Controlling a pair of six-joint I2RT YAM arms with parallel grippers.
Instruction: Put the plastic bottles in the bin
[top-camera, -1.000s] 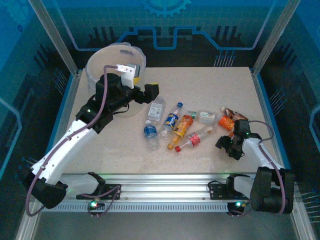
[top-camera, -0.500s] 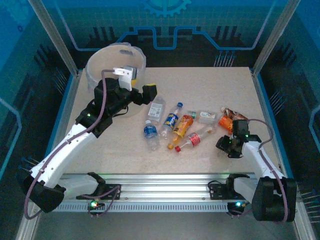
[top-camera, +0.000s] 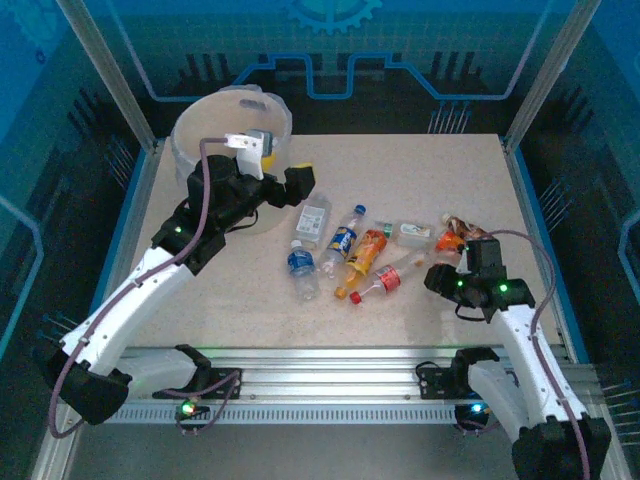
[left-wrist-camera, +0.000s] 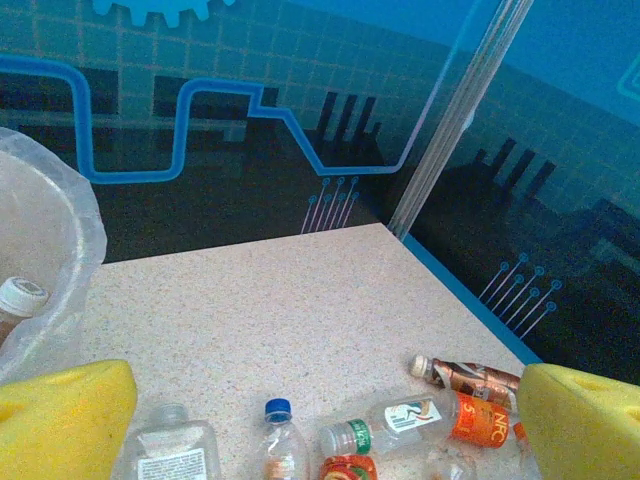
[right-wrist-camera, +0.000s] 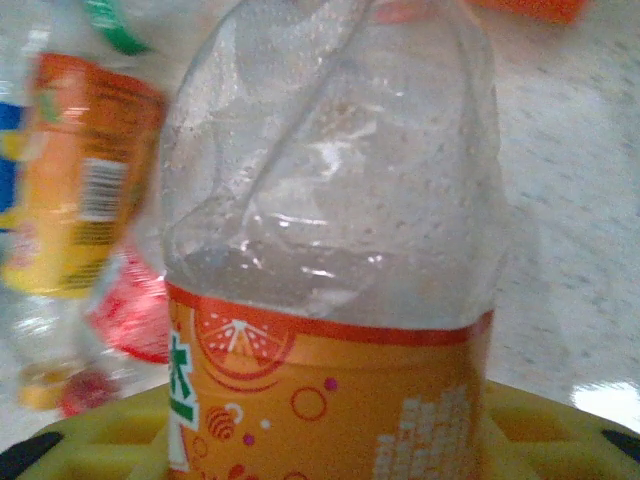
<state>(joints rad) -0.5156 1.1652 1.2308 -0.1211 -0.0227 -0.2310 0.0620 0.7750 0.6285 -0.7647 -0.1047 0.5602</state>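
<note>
The right hand (top-camera: 443, 280) is clenched on a crumpled bottle (right-wrist-camera: 330, 260) with an orange label. The bottle's clear upper part points away from the wrist camera, and yellow pads (right-wrist-camera: 540, 420) sit on both sides of the label. This hand is at the right end of the bottle cluster (top-camera: 350, 255), which lies loose on the middle of the tabletop (top-camera: 430, 170). The cluster holds clear bottles, orange-filled ones, a blue-capped bottle (top-camera: 343, 238) with a blue label, and a red-capped bottle (top-camera: 385, 282). The left hand (top-camera: 298, 182) is released, its fingers (left-wrist-camera: 65, 420) wide apart, just beside the bin (top-camera: 185, 130) at the far left corner. In the left wrist view a white-capped bottle (left-wrist-camera: 18, 300) lies inside the bin
</note>
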